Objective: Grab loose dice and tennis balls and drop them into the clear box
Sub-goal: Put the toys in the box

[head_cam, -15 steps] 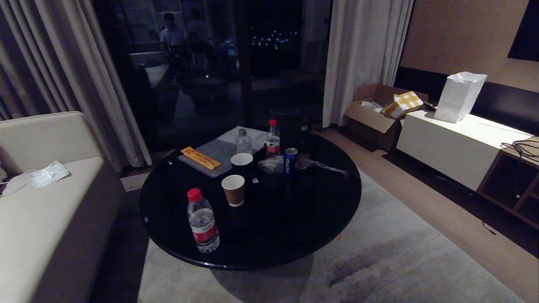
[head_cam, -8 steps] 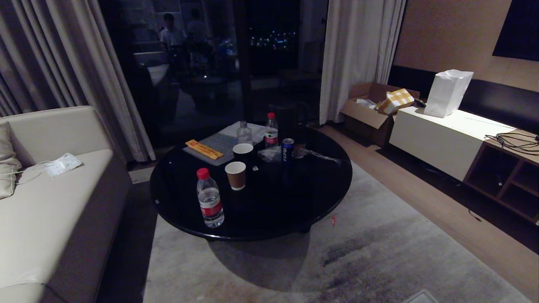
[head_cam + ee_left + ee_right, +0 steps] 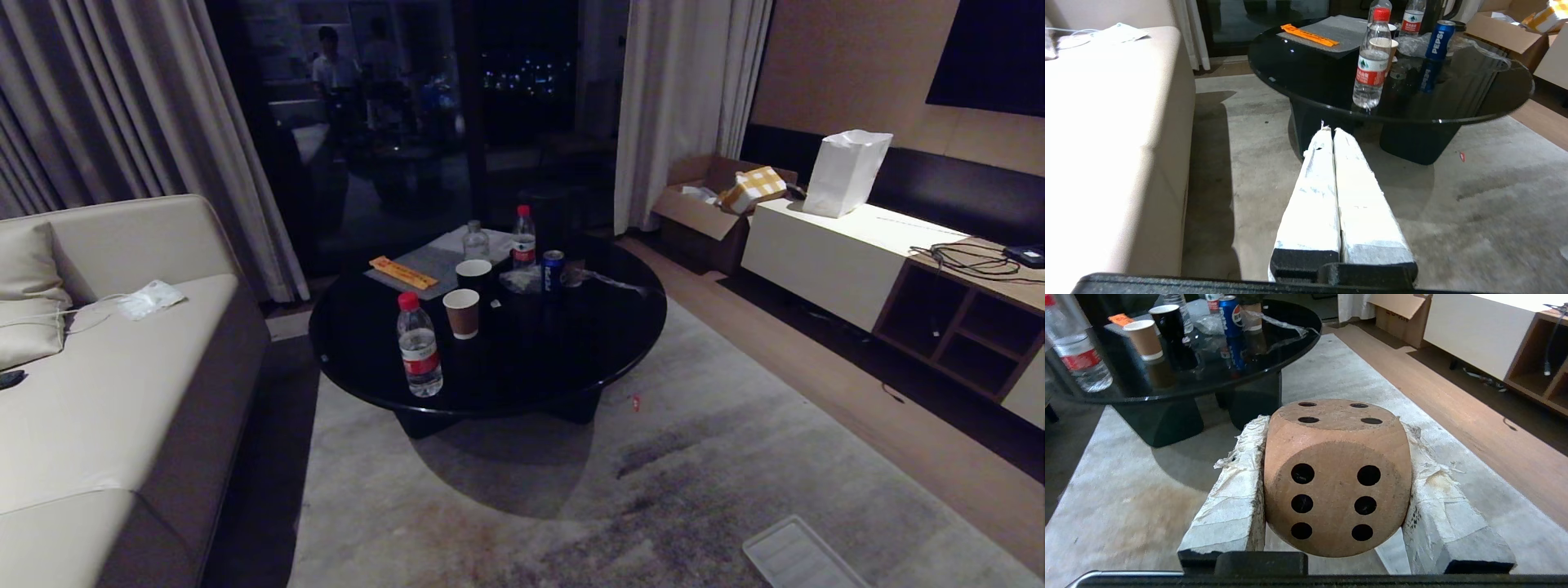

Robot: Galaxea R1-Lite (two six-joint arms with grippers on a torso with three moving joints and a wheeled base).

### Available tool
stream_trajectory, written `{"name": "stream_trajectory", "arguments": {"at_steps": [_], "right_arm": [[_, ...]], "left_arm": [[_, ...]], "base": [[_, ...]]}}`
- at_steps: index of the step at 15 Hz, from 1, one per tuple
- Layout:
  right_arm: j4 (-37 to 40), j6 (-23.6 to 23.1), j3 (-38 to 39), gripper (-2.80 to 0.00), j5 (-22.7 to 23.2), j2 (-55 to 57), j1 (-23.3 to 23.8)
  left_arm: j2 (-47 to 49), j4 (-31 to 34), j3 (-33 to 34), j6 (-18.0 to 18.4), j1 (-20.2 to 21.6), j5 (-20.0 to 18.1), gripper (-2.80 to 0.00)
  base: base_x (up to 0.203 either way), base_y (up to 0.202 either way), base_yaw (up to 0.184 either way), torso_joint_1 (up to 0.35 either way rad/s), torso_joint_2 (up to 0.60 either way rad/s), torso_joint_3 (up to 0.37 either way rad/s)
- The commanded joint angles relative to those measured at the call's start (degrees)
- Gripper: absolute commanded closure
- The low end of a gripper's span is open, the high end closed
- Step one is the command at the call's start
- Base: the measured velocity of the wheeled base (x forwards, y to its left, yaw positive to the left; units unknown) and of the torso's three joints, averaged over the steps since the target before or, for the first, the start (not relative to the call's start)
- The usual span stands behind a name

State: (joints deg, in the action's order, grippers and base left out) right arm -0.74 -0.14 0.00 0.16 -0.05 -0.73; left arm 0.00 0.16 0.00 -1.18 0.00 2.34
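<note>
My right gripper (image 3: 1331, 424) is shut on a beige die (image 3: 1337, 490) with dark pips, held between its two white-wrapped fingers above the grey rug. The die's six-pip face is turned toward the wrist camera. My left gripper (image 3: 1329, 131) is shut with nothing in it and hangs over the rug, in front of the round table. Neither arm shows in the head view. The tennis balls and the clear box are out of view.
A round black table (image 3: 522, 367) carries water bottles (image 3: 419, 345), paper cups (image 3: 461, 313) and a blue can (image 3: 553, 270). A beige sofa (image 3: 106, 384) stands left, a low cabinet (image 3: 857, 253) right. A flat ribbed clear lid (image 3: 796, 557) lies on the rug.
The whole head view has pulled back from the table, so the camera moved. The table looks smaller and farther, and the ribbed lid has come into view at the bottom right.
</note>
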Motion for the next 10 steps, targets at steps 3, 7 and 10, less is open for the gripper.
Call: {"name": "stream_trajectory", "arguments": {"at_steps": [3, 7, 10], "right_arm": [[-0.05, -0.08, 0.35, 0.0, 0.01, 0.08, 0.03], [-0.05, -0.04, 0.35, 0.0, -0.01, 0.05, 0.01], [-0.05, 0.05, 0.35, 0.0, -0.07, 0.14, 0.03]], "left_arm": [[0.09, 0.02, 0.09, 0.04, 0.0, 0.01, 0.0], [0.09, 0.02, 0.09, -0.05, 0.0, 0.0, 0.0], [0.09, -0.01, 0.09, -0.05, 0.0, 0.03, 0.0]], "base": [[-0.179, 0.0, -0.001, 0.002, 0.0, 0.004], [-0.031, 0.0, 0.0, 0.001, 0.0, 0.0], [-0.001, 0.003, -0.148, 0.002, 0.0, 0.002]]}}
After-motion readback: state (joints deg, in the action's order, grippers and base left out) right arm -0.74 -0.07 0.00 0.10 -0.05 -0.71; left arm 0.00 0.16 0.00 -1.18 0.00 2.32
